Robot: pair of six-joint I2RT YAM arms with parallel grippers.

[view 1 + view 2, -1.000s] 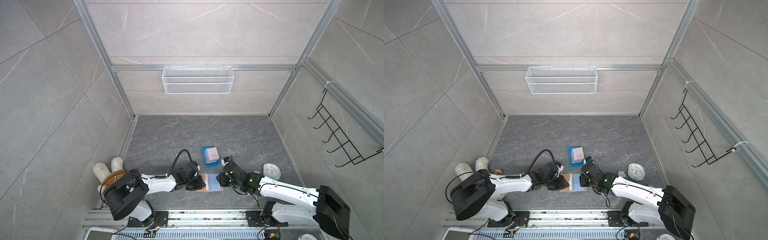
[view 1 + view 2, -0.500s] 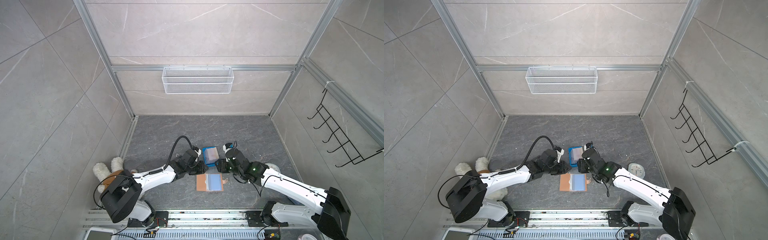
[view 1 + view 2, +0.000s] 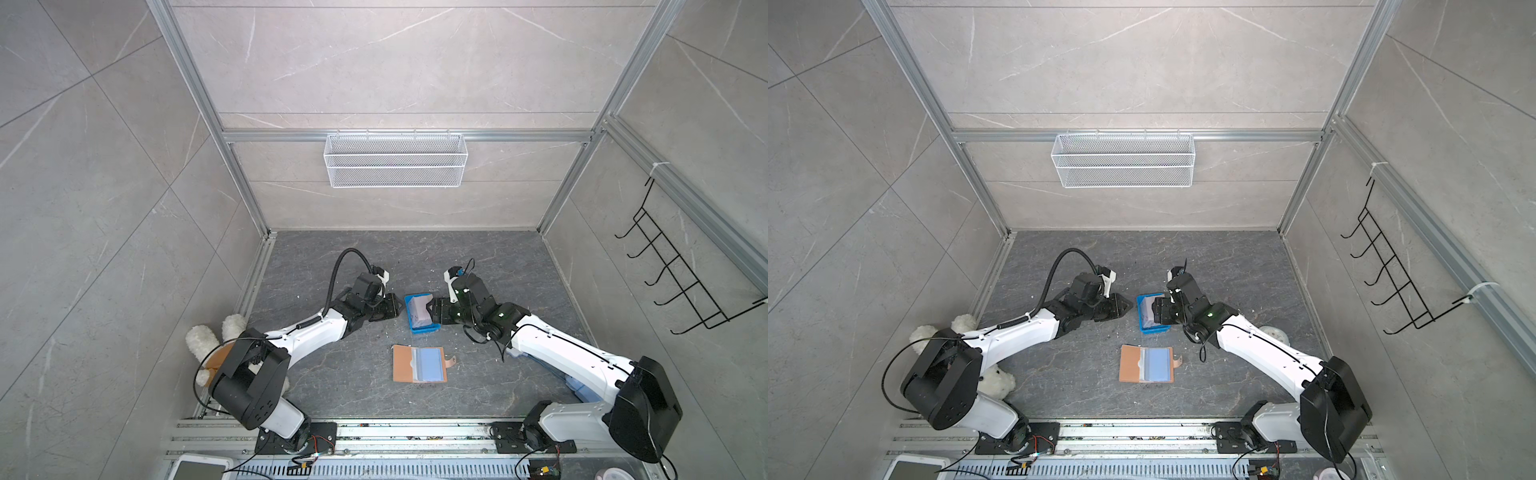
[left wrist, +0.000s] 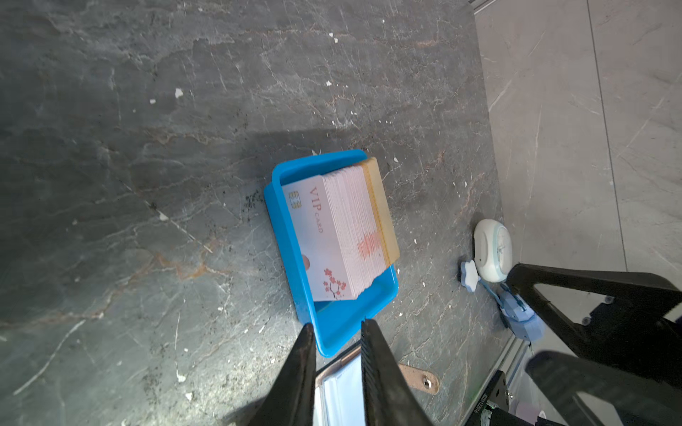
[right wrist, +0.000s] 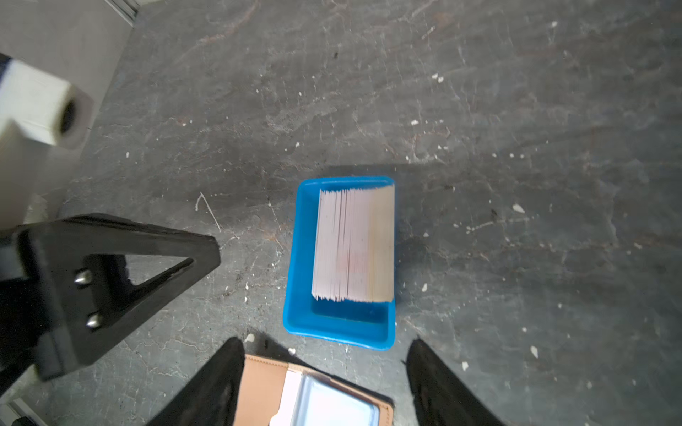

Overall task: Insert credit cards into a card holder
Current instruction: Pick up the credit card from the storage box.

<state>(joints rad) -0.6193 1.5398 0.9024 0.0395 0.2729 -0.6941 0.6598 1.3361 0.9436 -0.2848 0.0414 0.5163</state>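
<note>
Both top views: credit cards stand on edge, packed as one stack in the blue tray. The card holder lies open and flat just on the robot-base side of the tray, not touching it. The left gripper is just beside one long wall of the tray and the right gripper is at the opposite wall; can't tell if either touches. Left wrist: left gripper jaws a narrow slit apart with nothing between them, pointing at the tray's end wall. The front card faces out and reads VIP CARD. Right wrist: right gripper jaws spread wide and empty, lined up on the tray's end, with the stack's top edges exposed. Handling, my read: cards are light, stiff, slick and tightly packed. Pinch one outer card by its free top edge, across its thickness. The tray is probably light and may skid. The holder's clear sleeves look floppy, so the sleeve mouth likely needs bracing.
</note>
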